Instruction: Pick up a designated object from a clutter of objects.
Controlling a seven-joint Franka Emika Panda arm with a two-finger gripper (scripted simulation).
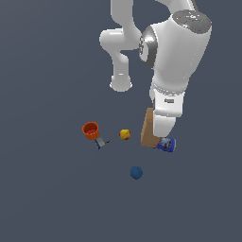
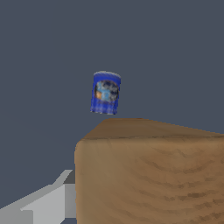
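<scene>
One brown box (image 1: 149,128), one blue can (image 1: 167,144), two balls, one cup (image 1: 90,130), tool (image 1: 161,137) grip unclear

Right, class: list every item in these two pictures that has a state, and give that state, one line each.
brown box: tilted, partly hidden behind the arm's hand
blue can: on its side, beside the box
orange-red cup: upright, opening visible
grey tool: lying flat beside the cup
yellow-orange ball: resting alone
dark blue ball: resting alone
gripper: one finger shows beside the box; open or shut unclear
</scene>
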